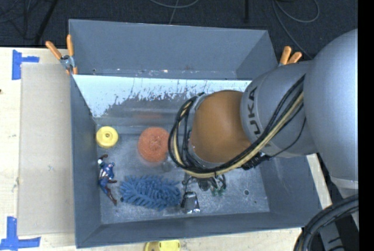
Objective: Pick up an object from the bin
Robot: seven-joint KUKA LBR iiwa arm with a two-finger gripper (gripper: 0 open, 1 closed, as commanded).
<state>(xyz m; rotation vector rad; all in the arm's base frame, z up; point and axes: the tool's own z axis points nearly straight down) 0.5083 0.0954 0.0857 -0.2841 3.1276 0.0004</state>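
My gripper (190, 202) reaches down to the bin floor near the front wall, right at the right end of a blue shaggy duster head (149, 192). An orange round scrub pad (153, 144) lies behind the duster, to the left of the arm. A small green thing (220, 189) pokes out just right of the gripper, mostly hidden under the wrist.
A yellow round cap-like piece (107, 137) lies at the left of the bin. A small blue and red figurine (107, 178) lies by the left wall, left of the duster. The arm and its orange cover hide the bin's middle and right.
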